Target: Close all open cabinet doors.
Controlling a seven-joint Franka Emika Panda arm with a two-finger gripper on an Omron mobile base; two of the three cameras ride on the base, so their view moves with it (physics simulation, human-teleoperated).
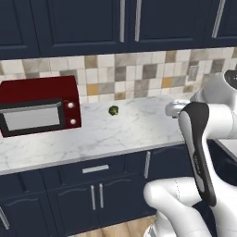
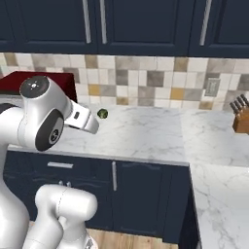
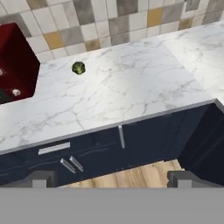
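Note:
Navy wall cabinet doors (image 1: pixel 83 23) with long vertical silver handles (image 1: pixel 122 21) run along the top of the left base view, and the cabinet doors (image 2: pixel 146 24) show again in the right base view. Only their lower parts are in frame, and these look flush with one another. My gripper (image 3: pixel 112 179) is open with nothing between its fingertips (image 3: pixel 41 178). It hangs in front of the counter edge, well below the wall cabinets, and looks down over the marble counter (image 3: pixel 131 87) and the lower navy fronts. The arm is folded near the base.
A red microwave (image 1: pixel 39 109) stands on the counter at the left. A small green broccoli floret (image 1: pixel 113 110) lies near the tiled backsplash. A knife block (image 2: pixel 240 119) sits at the far right, where the counter (image 2: pixel 219 194) turns a corner. Drawer fronts (image 1: pixel 95 170) sit below.

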